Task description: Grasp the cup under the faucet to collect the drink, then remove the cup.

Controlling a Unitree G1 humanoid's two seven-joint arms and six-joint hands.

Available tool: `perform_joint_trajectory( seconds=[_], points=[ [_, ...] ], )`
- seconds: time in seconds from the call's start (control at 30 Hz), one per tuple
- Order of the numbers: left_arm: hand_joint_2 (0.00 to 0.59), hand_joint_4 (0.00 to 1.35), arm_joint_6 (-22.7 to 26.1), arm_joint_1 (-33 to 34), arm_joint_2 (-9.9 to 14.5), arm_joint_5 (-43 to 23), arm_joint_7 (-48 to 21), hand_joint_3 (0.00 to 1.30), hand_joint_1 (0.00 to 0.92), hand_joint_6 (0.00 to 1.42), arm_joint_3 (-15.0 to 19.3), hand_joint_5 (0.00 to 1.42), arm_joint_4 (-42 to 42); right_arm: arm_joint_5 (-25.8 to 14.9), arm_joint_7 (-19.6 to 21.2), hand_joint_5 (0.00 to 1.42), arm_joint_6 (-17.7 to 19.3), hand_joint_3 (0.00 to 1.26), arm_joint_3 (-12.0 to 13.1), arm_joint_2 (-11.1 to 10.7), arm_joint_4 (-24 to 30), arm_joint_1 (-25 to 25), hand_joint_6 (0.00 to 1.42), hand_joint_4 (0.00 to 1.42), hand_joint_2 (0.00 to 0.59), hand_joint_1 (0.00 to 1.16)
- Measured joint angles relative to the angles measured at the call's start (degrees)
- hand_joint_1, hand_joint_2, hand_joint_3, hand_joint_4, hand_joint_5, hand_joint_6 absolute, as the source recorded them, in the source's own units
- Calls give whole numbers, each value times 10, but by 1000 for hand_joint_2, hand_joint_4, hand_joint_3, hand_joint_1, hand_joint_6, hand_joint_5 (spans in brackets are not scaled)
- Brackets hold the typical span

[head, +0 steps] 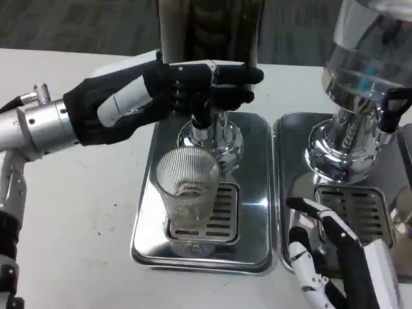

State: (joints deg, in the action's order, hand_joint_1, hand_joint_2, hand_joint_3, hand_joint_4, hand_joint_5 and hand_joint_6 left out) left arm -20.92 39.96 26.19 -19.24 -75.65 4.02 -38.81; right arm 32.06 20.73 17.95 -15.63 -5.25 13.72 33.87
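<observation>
Now risky: left hand (193, 87) fingers open at dispenser tap lever (205, 109); ribbed glass cup (187, 193) standing unheld on drip tray (254, 193), could overflow. Right hand (328, 257) released, waiting low.

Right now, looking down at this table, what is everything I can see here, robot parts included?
Ribbed glass cup: one, clear, upright on the drain grille of the left tray, below the faucet.
Drink dispenser on the left: one, chrome base with a dark container above, at the back of the left tray.
Drink dispenser on the right: one, clear container on a chrome base, on the right tray.
Drip trays: two, shiny steel, side by side; left tray, right tray.
Table: one, white, under everything.
Left hand: one, black and white, reaching across to the left dispenser's faucet, above the cup.
Right hand: one, white and black, low at the front of the right tray, holding nothing.
</observation>
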Motion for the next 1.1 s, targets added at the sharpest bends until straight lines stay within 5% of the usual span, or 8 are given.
perform_joint_trajectory(
  seconds=[1.1],
  points=[
    [65, 54, -151, -17, 21, 38, 44, 185, 0, 121, -40, 101, 19, -3, -13, 186, 0, 326, 6, 0, 0, -17, 111, 234, 426, 241]
  ],
)
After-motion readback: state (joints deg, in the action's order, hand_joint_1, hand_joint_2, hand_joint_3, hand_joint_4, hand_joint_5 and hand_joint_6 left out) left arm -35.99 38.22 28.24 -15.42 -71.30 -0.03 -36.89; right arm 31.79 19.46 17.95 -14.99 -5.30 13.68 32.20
